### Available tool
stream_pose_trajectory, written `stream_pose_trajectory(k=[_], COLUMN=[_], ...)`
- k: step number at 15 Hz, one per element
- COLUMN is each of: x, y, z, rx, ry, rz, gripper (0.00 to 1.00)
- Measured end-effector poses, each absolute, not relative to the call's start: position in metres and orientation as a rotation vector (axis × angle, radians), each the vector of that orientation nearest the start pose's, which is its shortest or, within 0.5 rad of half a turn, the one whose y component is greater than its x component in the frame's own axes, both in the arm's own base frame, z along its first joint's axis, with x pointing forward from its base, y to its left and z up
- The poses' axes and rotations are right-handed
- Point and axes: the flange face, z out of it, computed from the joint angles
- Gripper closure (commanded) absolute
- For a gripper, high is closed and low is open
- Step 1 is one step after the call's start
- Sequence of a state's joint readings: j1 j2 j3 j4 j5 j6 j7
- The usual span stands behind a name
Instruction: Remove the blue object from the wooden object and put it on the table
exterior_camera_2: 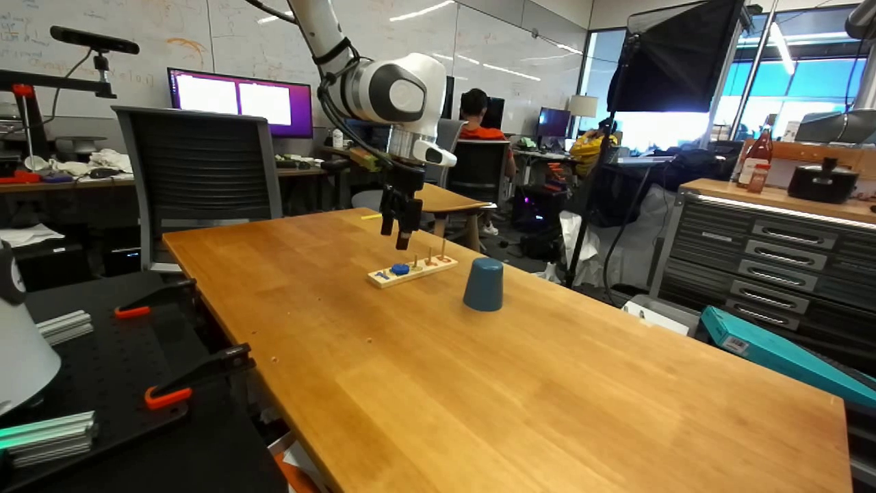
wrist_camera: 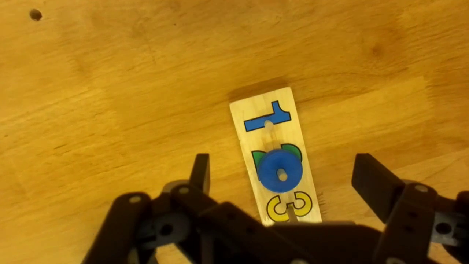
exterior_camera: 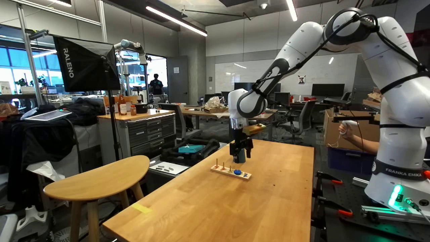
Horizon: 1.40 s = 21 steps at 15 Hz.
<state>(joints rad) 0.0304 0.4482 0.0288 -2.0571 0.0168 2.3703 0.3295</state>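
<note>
My hand (wrist_camera: 282,157) stands wide above the blue ring (wrist_camera: 270,169)

It sits on the second peg (wrist_camera: 282,175) of the wooden board (wrist_camera: 253,141), counting from the end marked 1, and the board lies flat near the long edge of the worktop (exterior_camera_2: 561,383) farthest from my base (exterior_camera: 398,181). The peg pokes through the ring and stops it sliding sideways, so I judge a straight lift is called for. That would explain my fingers (wrist_camera: 375,187), spread to either side of the board and gripping nothing: they have room to come down around the ring. A bluish cup (exterior_camera_2: 484,284) stands wider end down beside the board, nearer that same edge; I would set the ring toward the edge by my base.
</note>
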Motion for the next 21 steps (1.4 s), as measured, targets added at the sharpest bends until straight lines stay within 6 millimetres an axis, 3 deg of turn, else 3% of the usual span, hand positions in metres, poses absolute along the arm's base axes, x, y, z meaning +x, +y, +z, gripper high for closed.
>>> stream_pose_trajectory(k=[11,12,13,15,21], x=[0.586,0.586,0.586,0.587,0.593], y=[0.039,0.04,0.041,0.044,0.048], z=[0.16,0.157,0.154,0.149,0.151], rx=[-3.086,-3.085,-3.085,-3.084,-3.057], ry=[0.457,0.455,0.453,0.448,0.467], rz=[0.108,0.103,0.101,0.093,0.063], gripper=[0.0,0.03,0.26,0.3,0.79])
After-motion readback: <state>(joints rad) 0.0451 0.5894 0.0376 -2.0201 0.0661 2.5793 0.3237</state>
